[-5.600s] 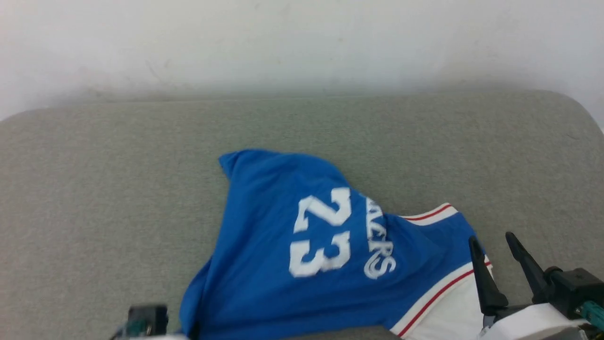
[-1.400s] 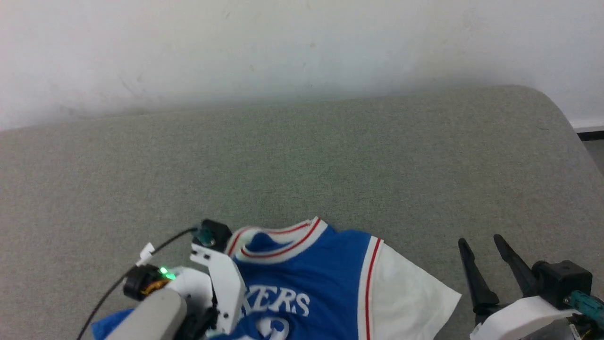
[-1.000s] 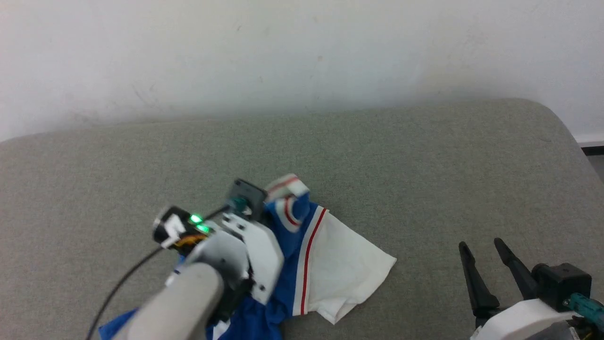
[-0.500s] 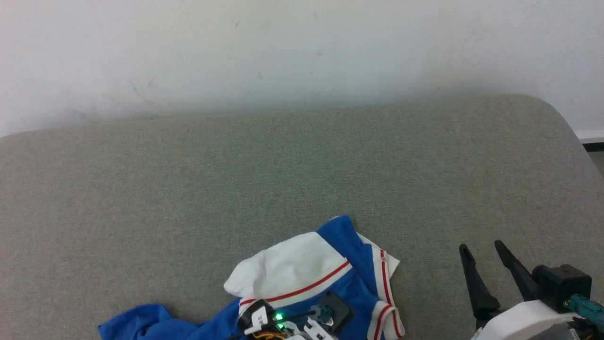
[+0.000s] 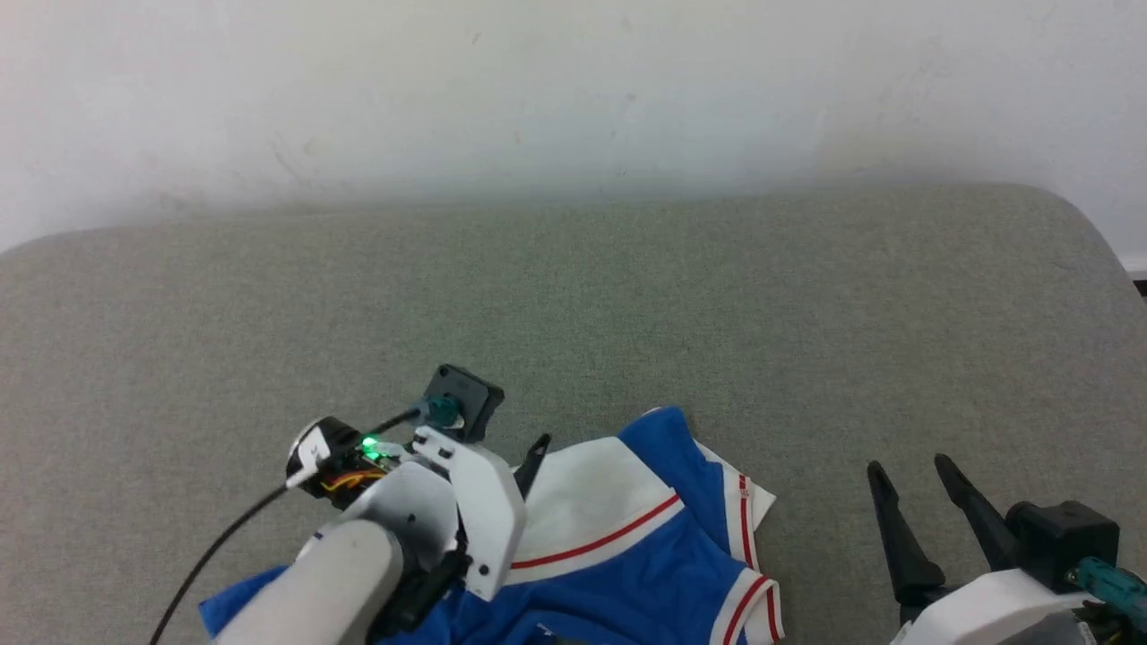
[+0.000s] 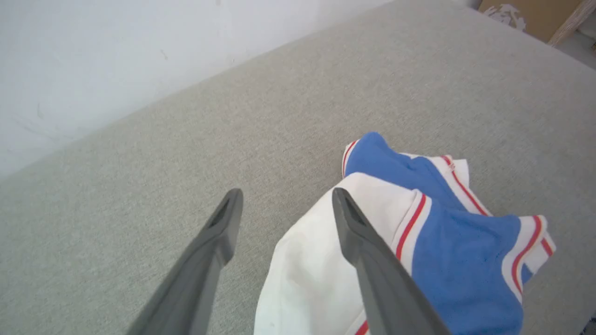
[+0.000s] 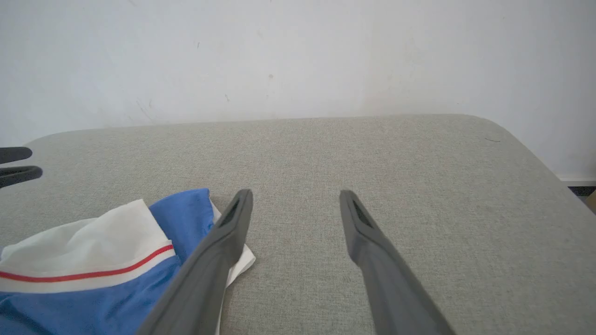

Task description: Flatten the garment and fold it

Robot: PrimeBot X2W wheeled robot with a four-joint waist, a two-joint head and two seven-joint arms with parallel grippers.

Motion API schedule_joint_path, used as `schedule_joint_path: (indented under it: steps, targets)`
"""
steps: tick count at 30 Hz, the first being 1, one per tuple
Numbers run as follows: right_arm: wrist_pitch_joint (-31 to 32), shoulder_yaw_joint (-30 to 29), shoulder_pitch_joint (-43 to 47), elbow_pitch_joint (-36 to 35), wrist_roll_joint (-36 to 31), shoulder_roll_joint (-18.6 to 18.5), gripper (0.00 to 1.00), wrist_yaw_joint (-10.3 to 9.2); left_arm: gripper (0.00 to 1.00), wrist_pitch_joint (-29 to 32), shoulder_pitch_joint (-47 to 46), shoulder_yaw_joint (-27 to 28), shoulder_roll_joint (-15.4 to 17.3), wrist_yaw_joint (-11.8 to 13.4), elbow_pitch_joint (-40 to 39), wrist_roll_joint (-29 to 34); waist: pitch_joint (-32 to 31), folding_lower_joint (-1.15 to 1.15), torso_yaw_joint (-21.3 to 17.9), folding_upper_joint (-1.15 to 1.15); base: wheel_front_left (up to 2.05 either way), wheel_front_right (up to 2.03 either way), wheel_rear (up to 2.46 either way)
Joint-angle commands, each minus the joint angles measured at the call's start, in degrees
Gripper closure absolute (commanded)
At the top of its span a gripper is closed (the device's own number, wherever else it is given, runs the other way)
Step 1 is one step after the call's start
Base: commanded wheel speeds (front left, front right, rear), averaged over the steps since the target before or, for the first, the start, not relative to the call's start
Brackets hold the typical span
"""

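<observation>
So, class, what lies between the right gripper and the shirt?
Nothing but bare grey cushion: in the head view, a strip of it separates the right gripper from the striped edge of the shirt.

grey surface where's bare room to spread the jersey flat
Widest free stretch: the grey surface between the white wall and the jersey, running left and right. A narrower bare strip lies between the jersey and the right claw. Crowded: the near edge, where the open left claw hangs over the crumpled jersey's edge.
</observation>
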Motion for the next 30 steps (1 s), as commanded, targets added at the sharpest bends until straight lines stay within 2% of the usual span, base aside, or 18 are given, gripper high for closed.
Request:
schedule_joint_path:
  steps: [1, 7, 13, 17, 18, 19, 20, 21, 25, 30]
  targets:
    - [0.1, 0.26, -0.53, -0.28, -0.07, 0.14, 0.0, -0.04, 0.0, 0.45, -0.92, 0.07, -0.11, -0.62, 0.94, -0.68, 0.65, 0.0, -0.27, 0.0, 0.0, 0.0, 0.0]
    - [-0.16, 0.87, -1.9, -0.14, -0.13, 0.14, 0.0, -0.04, 0.0, 5.42, -4.81, -1.97, -0.89, -5.11, 10.98, -2.81, 3.02, 0.0, -1.59, 0.0, 0.0, 0.0, 0.0]
    - [-0.68, 1.43, -2.65, 0.73, 0.02, 0.14, 0.0, -0.04, 0.0, 9.42, -7.08, -5.52, -1.36, -8.28, 19.49, -1.98, 4.28, 0.0, -2.82, 0.0, 0.0, 0.0, 0.0]
    - [-1.02, 1.56, -3.15, 1.22, 0.13, 0.14, 0.0, -0.04, 0.0, 12.07, -8.16, -8.0, -1.35, -9.54, 23.49, -0.81, 4.74, 0.0, -3.26, 0.0, 0.0, 0.0, 0.0]
    - [-1.1, 1.57, -3.24, 1.33, 0.16, 0.14, 0.0, -0.04, 0.15, 12.39, -8.32, -8.23, -1.43, -9.66, 24.25, -0.81, 4.79, 0.0, -3.32, 0.0, 0.0, 0.0, 0.0]
    - [-1.17, 1.6, -3.3, 1.45, 0.2, 0.14, 0.0, -0.04, 0.6, 13.02, -8.5, -8.69, -1.39, -9.87, 25.06, -0.66, 4.79, 0.0, -3.35, 0.0, 0.0, 0.0, 0.0]
    - [-1.25, 1.62, -3.34, 1.58, 0.24, 0.14, 0.0, -0.04, 0.96, 13.39, -8.64, -8.9, -1.45, -10.07, 25.65, -0.79, 4.78, 0.0, -3.37, 0.0, 0.0, 0.0, 0.0]
    - [-1.33, 1.66, -3.36, 1.71, 0.28, 0.14, 0.0, -0.04, 1.0, 13.43, -8.72, -8.91, -1.61, -10.26, 26.07, -1.12, 4.71, 0.0, -3.37, 0.0, 0.0, 0.0, 0.0]
    - [-1.66, 1.94, -3.34, 2.31, 0.48, 0.14, 0.0, -0.04, 1.0, 10.45, -8.44, -6.71, -2.14, -9.14, 26.96, -3.0, 3.94, 0.0, -3.33, 0.0, 0.0, 0.0, 0.0]
    - [-1.96, 1.41, -2.79, 2.74, 0.64, 0.14, 0.0, -0.04, 1.0, -1.17, -9.34, -1.17, -1.49, -4.06, 23.95, -2.64, 3.09, 0.0, -2.46, 0.0, 0.0, 0.0, 0.0]
